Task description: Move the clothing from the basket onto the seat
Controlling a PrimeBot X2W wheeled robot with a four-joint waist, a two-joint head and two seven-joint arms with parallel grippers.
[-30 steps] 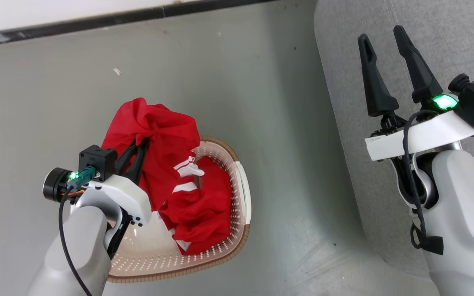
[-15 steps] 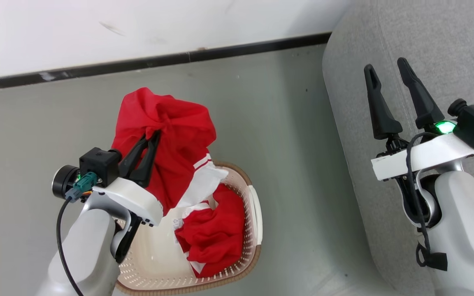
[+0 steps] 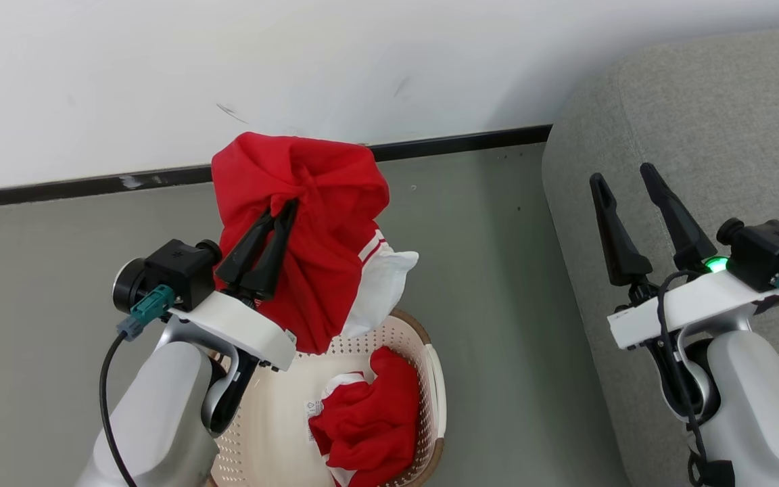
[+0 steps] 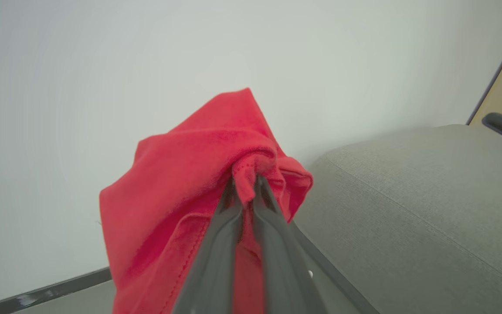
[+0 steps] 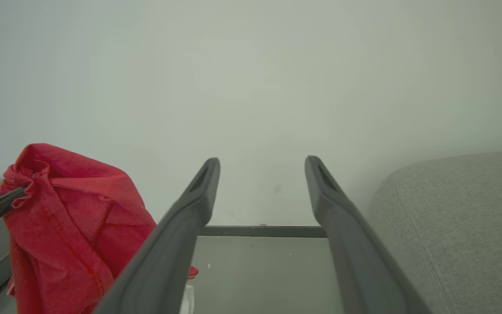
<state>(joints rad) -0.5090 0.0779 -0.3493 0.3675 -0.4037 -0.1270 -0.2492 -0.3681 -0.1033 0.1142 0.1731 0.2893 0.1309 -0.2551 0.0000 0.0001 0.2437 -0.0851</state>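
Note:
My left gripper [image 3: 285,206] is shut on a bunched red garment [image 3: 308,230] with white trim, lifted clear above the basket [image 3: 430,365]. The left wrist view shows the fabric [image 4: 181,196] pinched between the closed fingers [image 4: 251,205]. A second red garment [image 3: 372,423] lies crumpled inside the cream perforated basket at the bottom of the head view. The grey seat [image 3: 687,135] stands at the right. My right gripper [image 3: 625,179] hangs open in front of the seat, holding nothing. The right wrist view has the right gripper [image 5: 262,163] spread wide, the lifted garment [image 5: 63,218] at its left.
A white wall [image 3: 159,67] with a dark baseboard [image 3: 457,143] runs behind the basket. Grey floor [image 3: 491,291] separates basket and seat. The seat's rounded corner [image 4: 408,209] lies to the right of the held garment.
The left gripper has risen with the red garment, pulling it up out of the basket. The head camera has tilted up, showing more wall. The right gripper stays open.

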